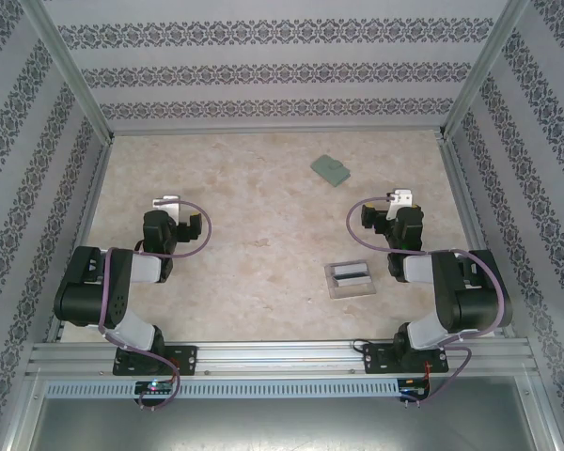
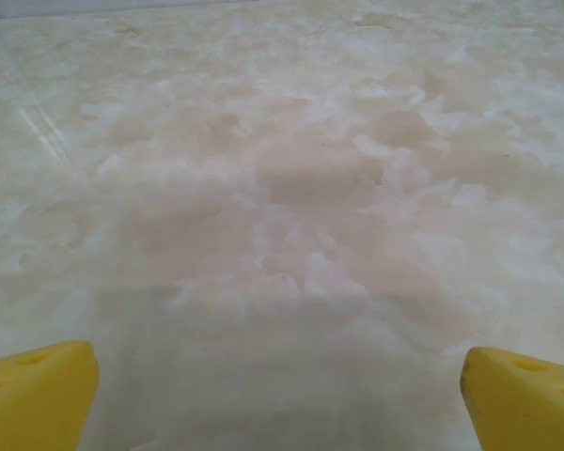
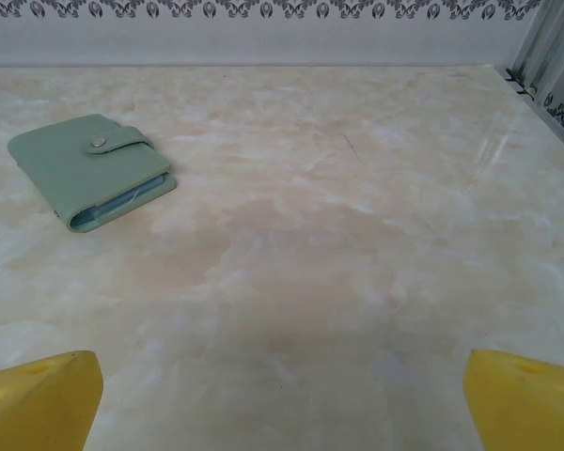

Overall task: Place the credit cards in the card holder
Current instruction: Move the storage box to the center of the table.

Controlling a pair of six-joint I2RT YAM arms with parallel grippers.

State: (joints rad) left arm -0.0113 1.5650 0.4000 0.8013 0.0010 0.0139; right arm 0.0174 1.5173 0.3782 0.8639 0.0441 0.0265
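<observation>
Left end effector (image 2: pixel 282 399) and right end effector (image 3: pixel 282 399) both spread wide, empty. Green card holder (image 3: pixel 89 169) lies snapped shut on the desk (image 1: pixel 263 188), ahead-left of the right one, well apart from the clear stand (image 1: pixel 350 278).

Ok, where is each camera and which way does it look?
Top external: high behind the robot, looking down at the table; left arm, right arm, card holder and clear stand show.
Left wrist: on the left arm, facing low over the table; open left gripper at the bottom.
Right wrist: on the right arm, facing the back wall; open right gripper at the bottom.
Top and right wrist share the card holder.
</observation>
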